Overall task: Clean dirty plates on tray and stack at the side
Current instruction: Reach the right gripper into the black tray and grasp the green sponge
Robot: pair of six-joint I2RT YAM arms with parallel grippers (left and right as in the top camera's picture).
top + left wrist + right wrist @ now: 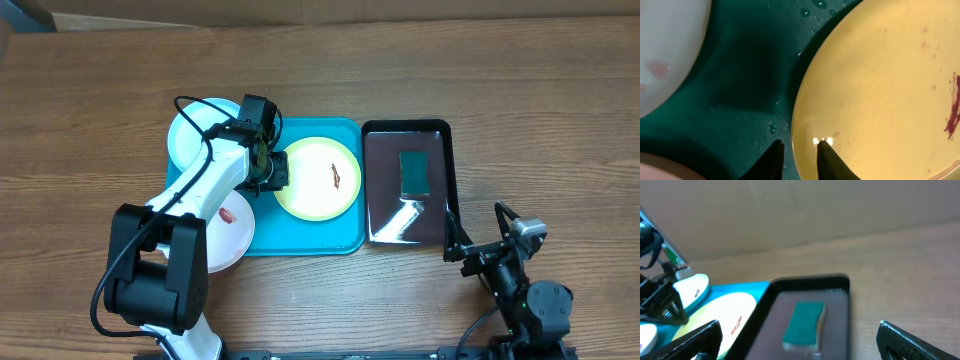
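**Fingers (pixel 774 162) of left gripper (pixel 800 145) astride rim of yellow-green plate**

Left gripper: the two dark fingers are drawn close together, one over the wet tray (pixel 300 238) floor and the other over the plate's inner face. The left rim of the yellow-green plate (pixel 310 195) runs up between them. Whether the pads actually press on the rim cannot be told from the wrist view.

Yellow-green plate: it lies flat on the tray and fills most of the right half, close to the right edge. A red smear (pixel 338 178) sits right of its middle. Water droplets (pixel 771 127) lie on the tray floor just beside the rim.

Pale blue plate (pixel 190 140): at the tray's far left corner, overhanging the far edge. The left arm partly covers it.

White plate (pixel 232 235): at the tray's near left corner, overhanging the near edge, with a red mark on its face. The arm crosses it as well.

Table (pixel 540 110): brown wood grain, carrying both trays.

Black tray (pixel 375 150): just beside the turquoise tray's right edge. A green sponge (pixel 414 172) lies in its far half.

Right gripper (pixel 455 235): near the black tray's near right corner, jaws spread wide with nothing between them. It is well apart from all three plates.
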